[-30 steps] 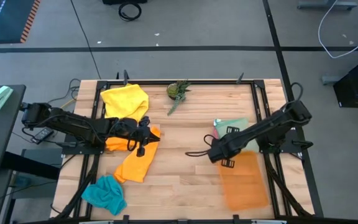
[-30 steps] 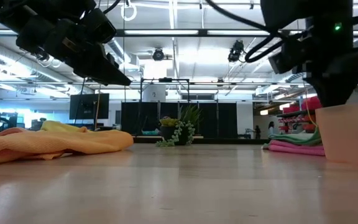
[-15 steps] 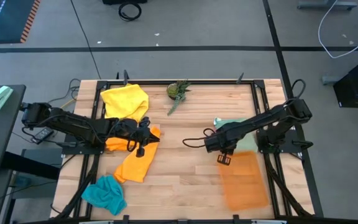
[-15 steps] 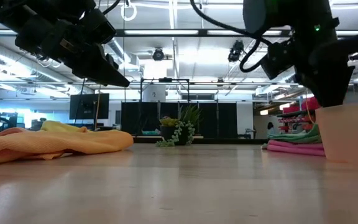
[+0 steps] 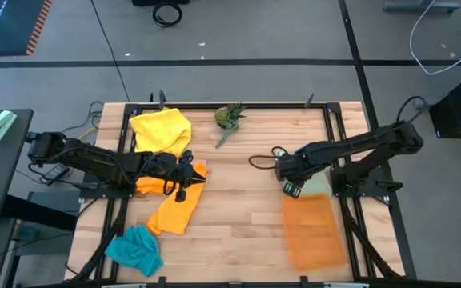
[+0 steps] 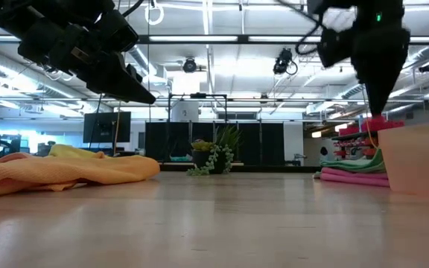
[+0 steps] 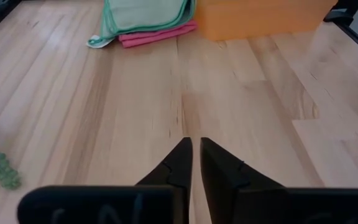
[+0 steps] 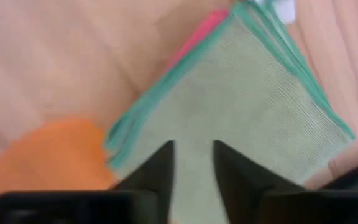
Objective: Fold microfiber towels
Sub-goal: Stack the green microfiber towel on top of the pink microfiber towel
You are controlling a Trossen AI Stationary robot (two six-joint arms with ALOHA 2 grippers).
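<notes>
Hovering right gripper [image 5: 292, 190] over pale-green towel [image 8: 253, 118]

Bare table [image 5: 246, 216] middle lies open (towels [image 5: 178, 204] left, bin [image 5: 314, 232] right).

Table [image 5: 246, 232]: pale wood planks, smooth, slight sheen, visible grain. Frame around it: black metal, matt. Pale green towel [image 8: 253, 118]: soft cloth w/ fine ribbed weave, teal stitched edging; pink towel [image 7: 154, 38] under it, same soft cloth. Orange towel [image 5: 178, 204], yellow towel [image 5: 162, 128], teal towel [image 5: 134, 248]: matt, fuzzy cloth, crumpled. Orange bin [image 5: 314, 232]: stiff, translucent, plastic-looking, smooth. Left gripper [image 7: 195, 163] fingers [image 7: 219, 177]: dark, matt, plastic-looking. Plant [image 5: 229, 118]: spiky, green; real or plastic, can't tell.
</notes>
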